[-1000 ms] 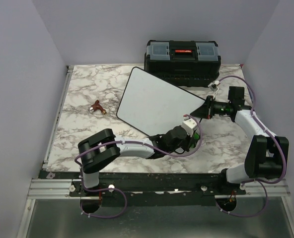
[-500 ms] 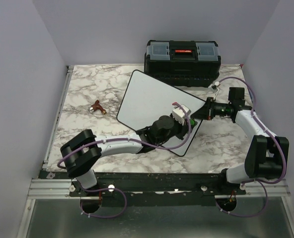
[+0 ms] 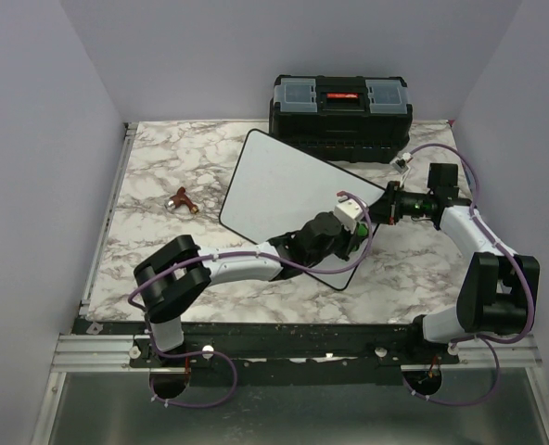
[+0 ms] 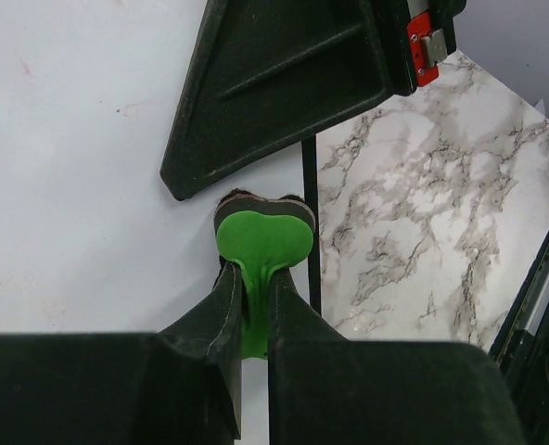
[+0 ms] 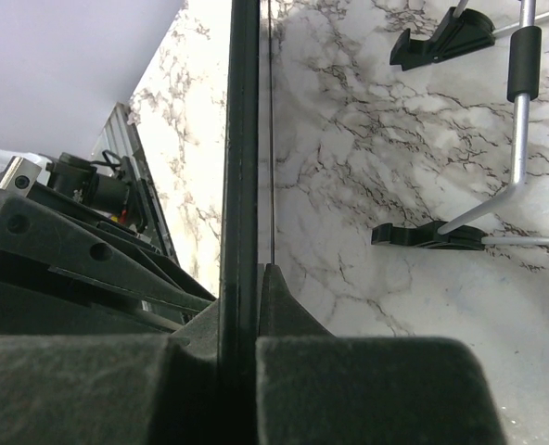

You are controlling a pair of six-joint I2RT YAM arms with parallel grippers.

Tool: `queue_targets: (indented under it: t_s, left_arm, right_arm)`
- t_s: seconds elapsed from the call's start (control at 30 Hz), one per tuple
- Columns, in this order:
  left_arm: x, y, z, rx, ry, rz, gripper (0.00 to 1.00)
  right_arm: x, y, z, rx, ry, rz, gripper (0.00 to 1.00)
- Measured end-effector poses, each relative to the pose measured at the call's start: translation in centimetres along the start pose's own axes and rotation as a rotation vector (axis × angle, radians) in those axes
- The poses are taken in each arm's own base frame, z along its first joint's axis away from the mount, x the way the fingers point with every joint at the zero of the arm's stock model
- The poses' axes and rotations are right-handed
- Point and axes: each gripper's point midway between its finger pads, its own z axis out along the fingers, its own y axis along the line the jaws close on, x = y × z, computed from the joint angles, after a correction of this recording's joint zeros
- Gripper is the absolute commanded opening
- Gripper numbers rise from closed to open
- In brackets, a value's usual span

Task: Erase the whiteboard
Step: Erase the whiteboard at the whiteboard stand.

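The big flat white whiteboard with a thin black frame (image 3: 284, 199) lies turned at a slant in the middle of the grey-and-white marble table (image 3: 163, 167). The black plastic toolbox with a red latch (image 3: 341, 105) sits just past it at 12 o'clock. The right gripper (image 5: 247, 278) squeezes the board's thin edge at the 3 o'clock corner. I think it does this so the board cannot slide while it gets rubbed. The left gripper (image 4: 252, 289) pinches the green handle of a small eraser with a dark pad (image 4: 263, 243). The pad looks pressed on the white face near 4 o'clock, right beside the black frame and close to the other gripper. There looks to be little left to wipe, as only tiny red specks show on the board. A small brown thing (image 3: 181, 197) lies alone at 9 o'clock, well apart from the board.
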Motion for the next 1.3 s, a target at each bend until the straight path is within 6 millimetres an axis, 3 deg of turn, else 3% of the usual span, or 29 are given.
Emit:
queue_targets:
  t_s: [0.17,0.37,0.77,1.03,1.3]
  left_arm:
    - [0.5,-0.7,0.3,0.01,0.013,-0.002,0.0]
    - [2.5,-2.5,0.2,0.042,0.059,-0.006,0.0]
    - [6.6,-1.6,-0.9,0.037,0.14,-0.041,0.0]
    - [7.6,1.5,-2.4,-0.001,0.166,-0.084,0.0]
    - [7.1,9.3,-5.4,-0.203,0.162,-0.147,0.0]
  right_arm:
    - [-0.1,-0.1,-0.1,0.001,-0.003,-0.008,0.01]
    - [-0.1,0.0,-0.1,-0.001,-0.003,-0.008,0.01]
    - [-0.2,-0.1,0.0,-0.004,-0.006,-0.042,0.01]
    - [-0.4,-0.3,0.0,0.002,-0.011,-0.049,0.01]
    - [-0.6,-0.4,0.0,0.007,-0.016,-0.05,0.01]
